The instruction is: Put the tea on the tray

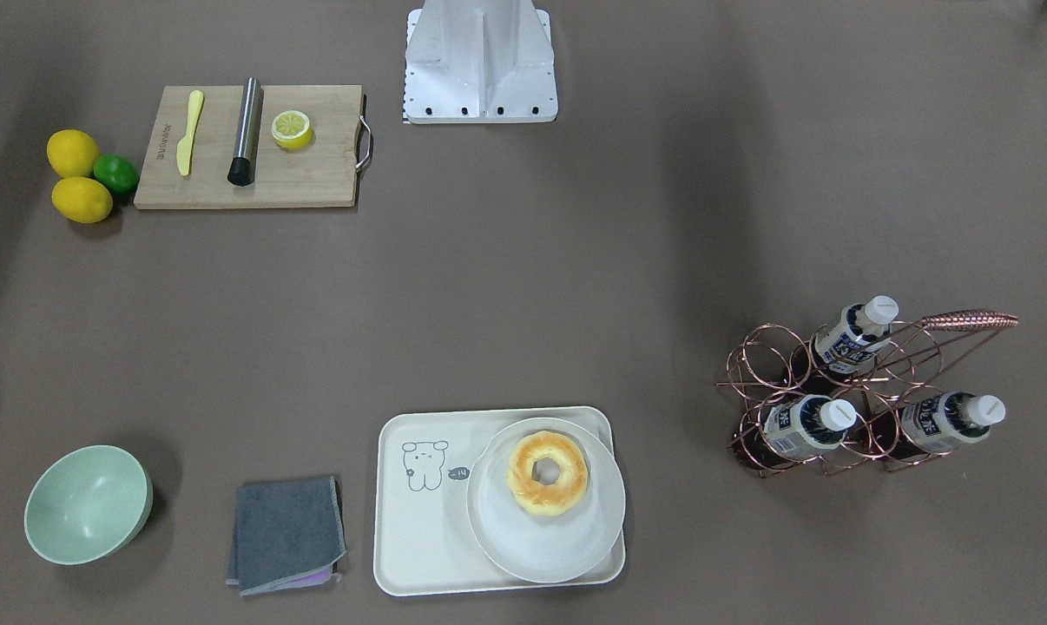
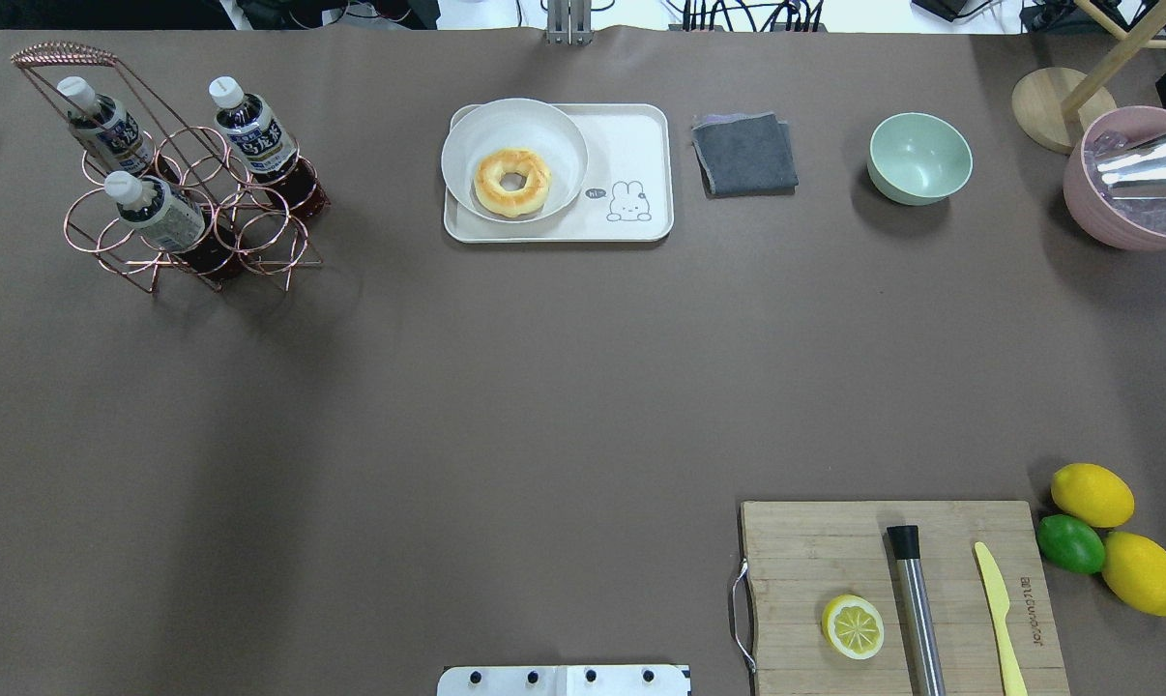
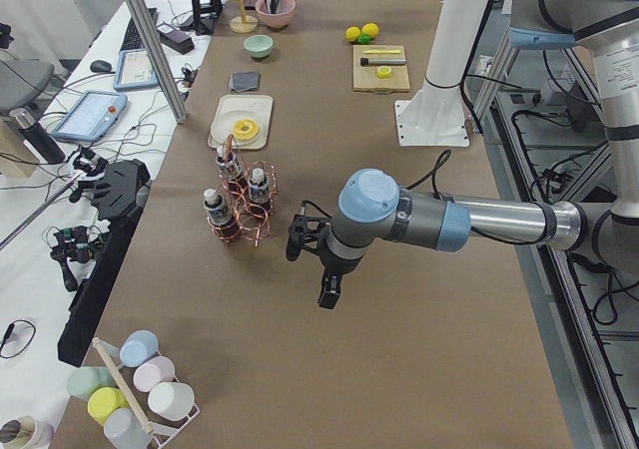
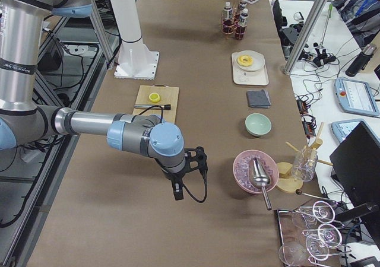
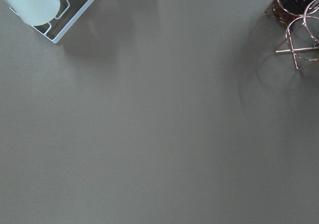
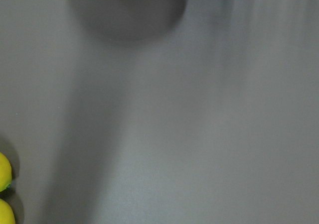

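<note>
Overhead view: the tea sits in the copper wire rack with two alike bottles, at 9 o'clock from the tray. A plate with a donut fills the tray's 9 o'clock half. The left gripper and right gripper hang over the table. They show in side views only, so I cannot tell the claw width.

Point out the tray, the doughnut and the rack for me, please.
tray (image 1: 419,538): front-facing view, bare floor below the bear drawing.
doughnut (image 1: 573,476): front-facing view, its ring, beside the hole.
rack (image 1: 971,320): front-facing view, its twisted handle.
</note>
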Robot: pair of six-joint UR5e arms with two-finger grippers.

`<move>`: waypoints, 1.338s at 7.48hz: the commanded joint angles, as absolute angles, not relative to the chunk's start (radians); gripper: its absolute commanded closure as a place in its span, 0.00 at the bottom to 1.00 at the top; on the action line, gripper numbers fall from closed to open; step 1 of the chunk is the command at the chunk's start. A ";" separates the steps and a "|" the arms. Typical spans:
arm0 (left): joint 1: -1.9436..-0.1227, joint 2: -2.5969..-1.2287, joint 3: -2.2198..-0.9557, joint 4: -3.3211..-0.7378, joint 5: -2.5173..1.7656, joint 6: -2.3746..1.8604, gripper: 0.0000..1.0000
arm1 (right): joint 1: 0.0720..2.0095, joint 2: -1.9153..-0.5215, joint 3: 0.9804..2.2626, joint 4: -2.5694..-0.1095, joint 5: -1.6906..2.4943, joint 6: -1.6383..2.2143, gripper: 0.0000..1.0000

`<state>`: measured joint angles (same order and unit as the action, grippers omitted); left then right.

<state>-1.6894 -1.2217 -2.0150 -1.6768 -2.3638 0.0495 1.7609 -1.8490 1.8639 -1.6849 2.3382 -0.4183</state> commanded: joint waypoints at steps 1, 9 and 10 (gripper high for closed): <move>-1.683 -1.229 -2.011 -1.689 -2.429 -0.024 0.03 | 1.761 -1.853 1.865 -1.683 2.356 -0.419 0.00; -1.215 -1.631 -1.964 -1.844 -2.249 -0.622 0.02 | 1.759 -1.853 1.882 -1.684 2.361 -0.417 0.00; -1.178 -1.675 -1.960 -1.839 -2.226 -0.720 0.02 | 1.759 -1.848 1.873 -1.683 2.361 -0.417 0.00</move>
